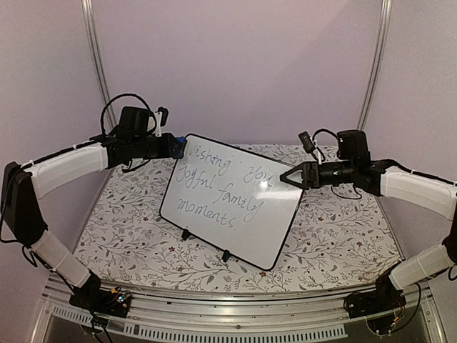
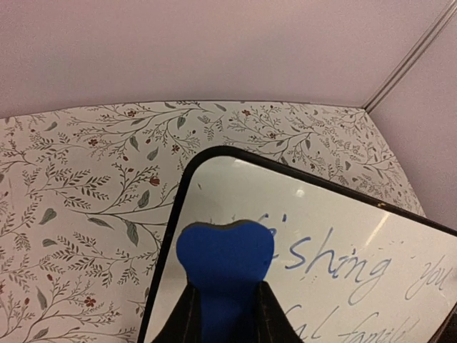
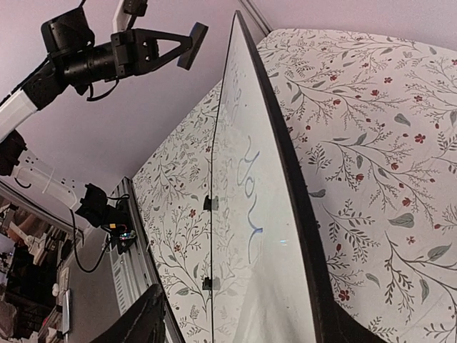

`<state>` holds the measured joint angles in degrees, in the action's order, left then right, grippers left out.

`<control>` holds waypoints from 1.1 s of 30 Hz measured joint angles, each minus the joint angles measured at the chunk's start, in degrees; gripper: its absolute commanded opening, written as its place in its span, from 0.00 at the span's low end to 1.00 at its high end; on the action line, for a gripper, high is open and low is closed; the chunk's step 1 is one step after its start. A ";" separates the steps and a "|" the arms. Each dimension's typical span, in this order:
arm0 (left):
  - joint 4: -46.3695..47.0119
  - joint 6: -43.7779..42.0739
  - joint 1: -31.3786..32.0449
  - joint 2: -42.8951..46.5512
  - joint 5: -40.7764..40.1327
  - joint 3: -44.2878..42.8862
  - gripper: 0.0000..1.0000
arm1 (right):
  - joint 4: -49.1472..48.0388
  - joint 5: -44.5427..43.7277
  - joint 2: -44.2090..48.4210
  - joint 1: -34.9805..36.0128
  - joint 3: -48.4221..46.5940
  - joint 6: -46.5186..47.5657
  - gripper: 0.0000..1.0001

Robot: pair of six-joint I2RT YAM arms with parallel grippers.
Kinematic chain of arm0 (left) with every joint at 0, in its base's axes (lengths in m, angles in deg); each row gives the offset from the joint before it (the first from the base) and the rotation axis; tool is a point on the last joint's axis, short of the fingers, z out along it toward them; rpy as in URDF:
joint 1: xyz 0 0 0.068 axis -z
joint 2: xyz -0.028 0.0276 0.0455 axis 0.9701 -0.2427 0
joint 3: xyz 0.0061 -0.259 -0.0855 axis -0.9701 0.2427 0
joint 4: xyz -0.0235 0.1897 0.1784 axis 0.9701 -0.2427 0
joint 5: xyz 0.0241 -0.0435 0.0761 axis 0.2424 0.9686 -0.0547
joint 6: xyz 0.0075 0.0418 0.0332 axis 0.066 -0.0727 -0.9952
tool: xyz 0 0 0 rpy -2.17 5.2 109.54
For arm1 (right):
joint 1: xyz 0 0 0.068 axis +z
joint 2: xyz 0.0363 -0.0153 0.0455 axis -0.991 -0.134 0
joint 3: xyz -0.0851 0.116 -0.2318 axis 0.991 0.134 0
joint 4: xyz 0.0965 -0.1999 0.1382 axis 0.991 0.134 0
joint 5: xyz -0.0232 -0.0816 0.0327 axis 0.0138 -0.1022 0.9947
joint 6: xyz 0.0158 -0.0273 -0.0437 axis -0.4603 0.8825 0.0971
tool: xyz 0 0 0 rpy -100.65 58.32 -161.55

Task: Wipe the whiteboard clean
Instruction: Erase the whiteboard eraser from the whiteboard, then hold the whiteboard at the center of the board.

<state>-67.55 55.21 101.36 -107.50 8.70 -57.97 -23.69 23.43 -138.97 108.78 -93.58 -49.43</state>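
The whiteboard point(image 1: 235, 218) stands tilted on its small black feet mid-table, with grey handwriting across it. My left gripper point(image 1: 173, 146) is at the board's upper left corner, shut on a blue eraser point(image 2: 225, 256). The eraser's front is held just off the start of the first written word. In the left wrist view the left gripper point(image 2: 227, 318) shows only its two dark fingers flanking the eraser. My right gripper point(image 1: 289, 176) is at the board's upper right edge. In the right wrist view the right gripper point(image 3: 243, 313) is open, with the whiteboard point(image 3: 275, 236) edge-on between its spread fingers.
The table point(image 1: 335, 236) has a floral-patterned top. An aluminium rail point(image 1: 235, 314) runs along the near edge by the arm bases. Plain walls close in the back and sides. The board's feet point(image 1: 226, 254) rest on the table towards the front.
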 measured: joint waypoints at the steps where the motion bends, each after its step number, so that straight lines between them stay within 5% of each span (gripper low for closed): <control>1: -0.09 -0.02 -0.02 0.66 0.00 0.00 0.00 | 1.66 -0.42 0.17 -0.44 -1.07 0.52 0.67; 9: -0.42 -1.07 -0.61 4.39 0.13 1.25 0.00 | 20.70 -3.06 -1.01 -7.69 -20.41 5.55 0.71; 18: 0.02 -1.99 -1.05 4.39 1.20 5.75 0.00 | 41.57 -1.51 -27.04 -6.80 -65.57 17.55 0.65; 26: 0.52 -1.97 -1.44 4.81 1.38 6.82 0.00 | 52.65 1.07 -44.22 -1.88 -71.87 22.80 0.65; 33: 0.76 -1.88 -2.62 5.46 1.81 6.84 0.00 | 54.60 2.78 -46.93 2.08 -76.41 23.58 0.62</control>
<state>-66.79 53.33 98.74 -102.04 10.51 -51.13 30.91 26.21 -185.90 110.86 -170.00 -25.85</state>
